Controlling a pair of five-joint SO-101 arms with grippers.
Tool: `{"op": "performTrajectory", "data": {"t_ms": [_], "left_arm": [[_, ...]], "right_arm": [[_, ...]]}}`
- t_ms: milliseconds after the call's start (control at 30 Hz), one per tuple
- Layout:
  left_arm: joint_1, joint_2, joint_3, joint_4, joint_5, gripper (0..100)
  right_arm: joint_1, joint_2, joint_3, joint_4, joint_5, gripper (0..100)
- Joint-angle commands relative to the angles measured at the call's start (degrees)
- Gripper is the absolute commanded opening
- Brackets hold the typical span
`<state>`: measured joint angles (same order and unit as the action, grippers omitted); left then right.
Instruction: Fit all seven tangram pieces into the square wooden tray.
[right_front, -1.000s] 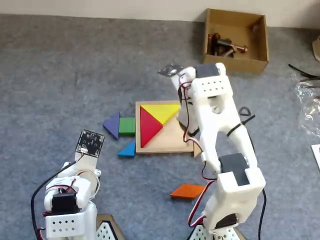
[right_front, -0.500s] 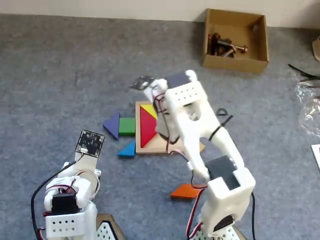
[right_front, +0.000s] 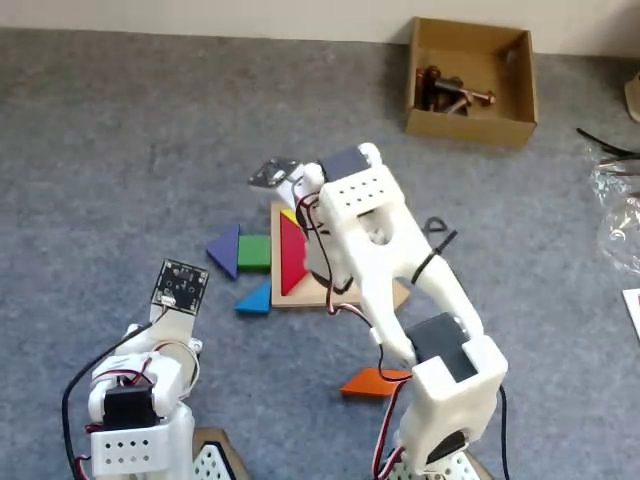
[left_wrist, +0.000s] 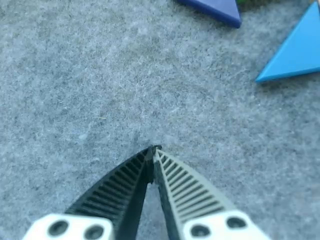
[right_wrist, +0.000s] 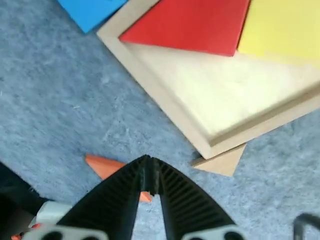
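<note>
Both shut and empty: left claw (left_wrist: 152, 150), right claw (right_wrist: 150, 159). Open right wide, straddle orange piece (right_wrist: 102, 166) below its tips, pinch squarely.

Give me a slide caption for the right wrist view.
Shut right tool in front of an orange piece, near a wooden tray holding a red triangle and a yellow triangle.

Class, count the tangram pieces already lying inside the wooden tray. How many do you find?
2: the red triangle against the tray's rim, and the yellow triangle touching it. Part of the tray is out of view, so another may be hidden.
</note>
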<state>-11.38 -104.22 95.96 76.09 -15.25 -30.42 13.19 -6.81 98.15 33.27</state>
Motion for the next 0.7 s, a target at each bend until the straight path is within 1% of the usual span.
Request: {"op": "performTrajectory", "data": {"t_ms": [0, 300, 667], "left_arm": [[-0.75, -0.40, 1.19, 0.35, 0.44, 1], [-0.75, -0.40, 1.19, 0.35, 0.44, 1], [-0.75, -0.40, 1.19, 0.35, 0.44, 1]], "right_arm": [[0.22, -4.26, -1.01, 2.33, 0.26, 0.4], [0.40, -15.34, 0.48, 2.59, 0.53, 0.4], [0.48, -25.10, 16.40, 2.59, 0.62, 0.4]]}}
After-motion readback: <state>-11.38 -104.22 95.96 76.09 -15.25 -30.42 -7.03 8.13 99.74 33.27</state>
